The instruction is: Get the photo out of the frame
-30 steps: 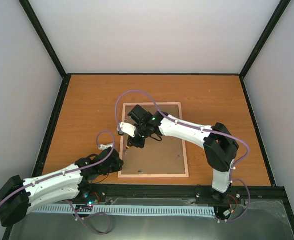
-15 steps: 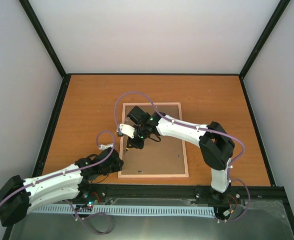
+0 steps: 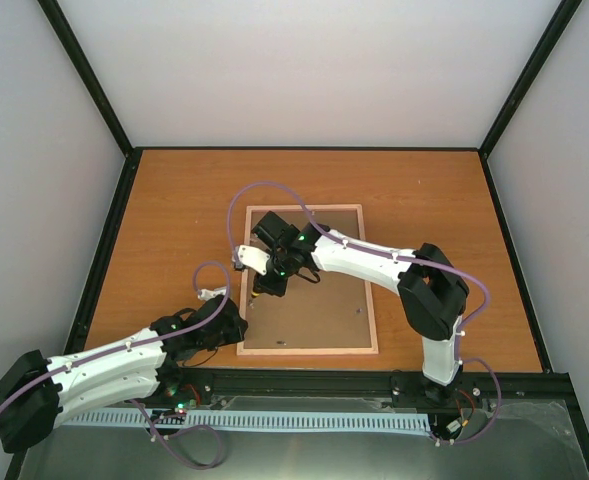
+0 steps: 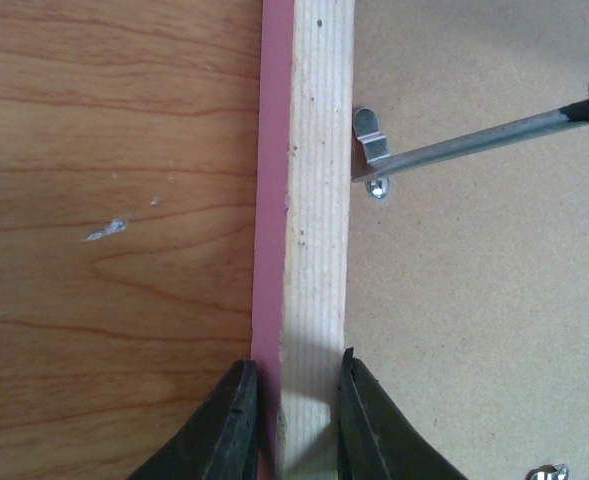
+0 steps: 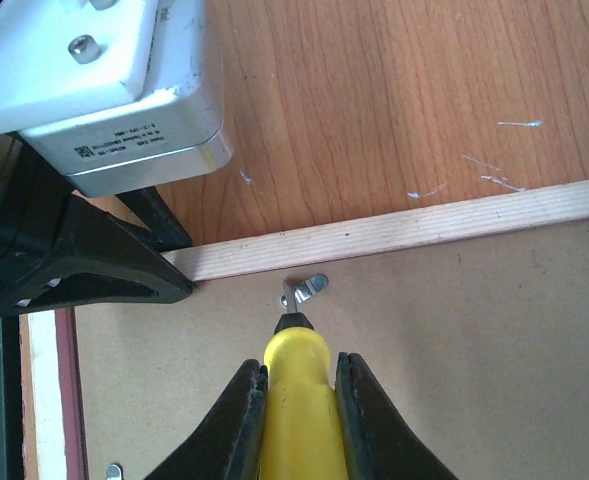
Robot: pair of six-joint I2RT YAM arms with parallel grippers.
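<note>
Frame point(image 4: 319, 250) edge inside left pincer point(image 4: 296, 375)

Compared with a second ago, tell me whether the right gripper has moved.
Yes, slightly. In the top view the right gripper, shut on the screwdriver, has edged left, toward the left rail of the frame.

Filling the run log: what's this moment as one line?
left pincer: shut on rail of pink wooden picture frame | right pincer: shut on yellow-handled screwdriver | tip: at small metal clip on brown backing board | photo: hidden
</note>
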